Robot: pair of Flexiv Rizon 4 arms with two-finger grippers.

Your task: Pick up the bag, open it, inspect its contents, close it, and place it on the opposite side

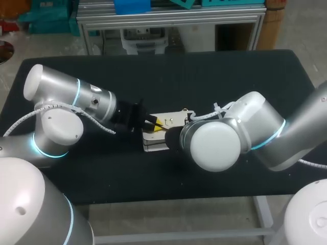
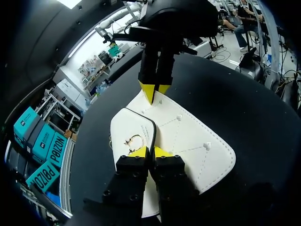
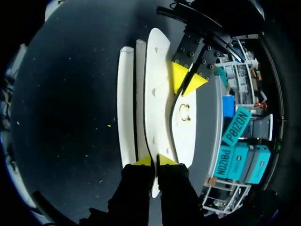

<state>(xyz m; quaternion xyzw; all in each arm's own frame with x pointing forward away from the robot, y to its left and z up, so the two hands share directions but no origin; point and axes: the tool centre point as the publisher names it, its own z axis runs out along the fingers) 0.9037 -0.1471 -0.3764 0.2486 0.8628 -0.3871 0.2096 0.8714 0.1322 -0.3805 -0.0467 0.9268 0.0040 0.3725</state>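
Gripping bag [image 2: 188, 136], left tool [image 2: 150, 151], right tool [image 3: 154, 161] closed

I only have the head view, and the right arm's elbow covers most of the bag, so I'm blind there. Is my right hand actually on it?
Observer: Yes. The right wrist view shows the right hand shut on a thin white edge of the bag.
Operator: And the left one?
Observer: The left hand pinches the opposite end, right beside a gold ring clasp.
Operator: Is the bag open yet?
Observer: It lies flat on the table, and no contents show in either wrist view.
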